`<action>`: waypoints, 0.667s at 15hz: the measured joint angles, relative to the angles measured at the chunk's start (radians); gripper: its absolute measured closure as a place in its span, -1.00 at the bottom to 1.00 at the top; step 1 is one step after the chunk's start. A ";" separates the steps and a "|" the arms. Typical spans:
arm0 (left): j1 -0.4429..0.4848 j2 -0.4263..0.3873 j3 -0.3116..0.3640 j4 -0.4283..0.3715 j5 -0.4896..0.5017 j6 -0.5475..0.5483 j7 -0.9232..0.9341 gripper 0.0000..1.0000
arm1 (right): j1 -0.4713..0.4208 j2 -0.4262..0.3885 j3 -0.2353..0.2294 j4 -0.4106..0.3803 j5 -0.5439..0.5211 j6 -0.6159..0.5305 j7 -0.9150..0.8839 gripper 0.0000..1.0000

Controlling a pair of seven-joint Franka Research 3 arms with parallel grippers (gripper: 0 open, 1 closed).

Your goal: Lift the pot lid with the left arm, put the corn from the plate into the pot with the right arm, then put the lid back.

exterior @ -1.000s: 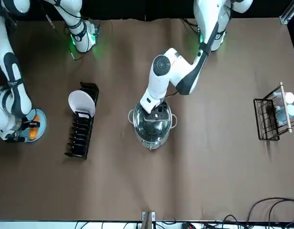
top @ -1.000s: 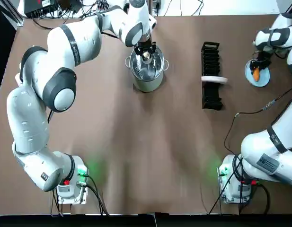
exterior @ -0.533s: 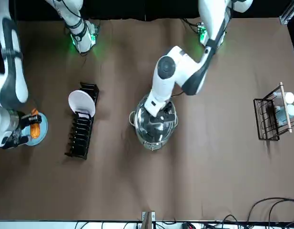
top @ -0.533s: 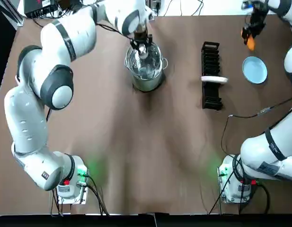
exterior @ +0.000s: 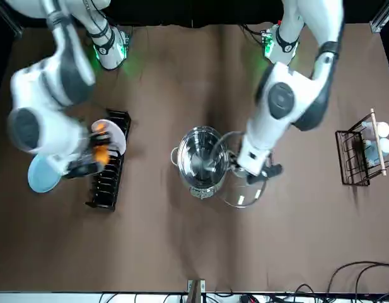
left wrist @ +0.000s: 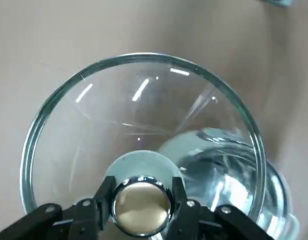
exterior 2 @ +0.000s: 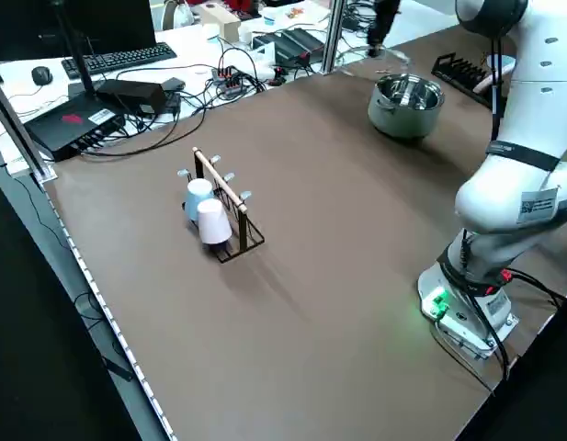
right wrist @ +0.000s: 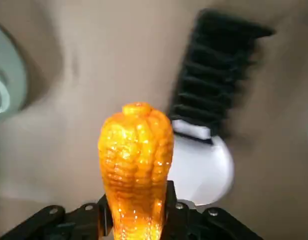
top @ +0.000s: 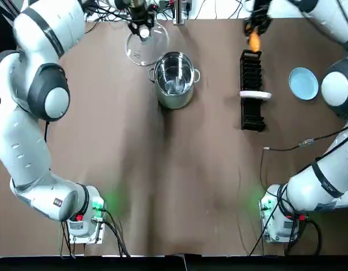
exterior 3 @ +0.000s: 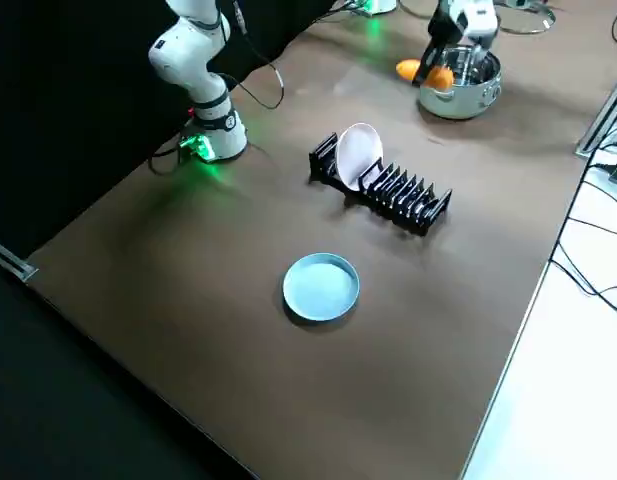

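The steel pot point(top: 174, 80) stands uncovered at the table's far middle. Its glass lid point(top: 144, 49) hangs in the air just left of the pot, and my left gripper point(top: 142, 29) is shut on the lid's metal knob point(left wrist: 141, 202). The pot shows through the glass in the left wrist view. The orange corn point(top: 254, 40) is held upright in my right gripper point(top: 256, 23), which is shut on it above the far end of the black dish rack point(top: 251, 90). The corn point(right wrist: 136, 160) is to the right of the pot. The blue plate point(top: 304, 83) lies bare at the far right.
One white plate point(exterior: 111, 136) stands in the dish rack. A wire cup rack point(exterior: 361, 151) with cups sits at my far left side. Cables and desk gear lie beyond the table's far edge.
My left gripper lifted the lid off the pot and carried it leftward. My right gripper took the corn off the blue plate and moved it left, over the dish rack.
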 joint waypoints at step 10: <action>0.129 0.052 0.002 -0.128 0.000 -0.056 0.308 -0.01 | 0.478 0.178 -0.008 0.011 0.002 0.468 0.607 0.23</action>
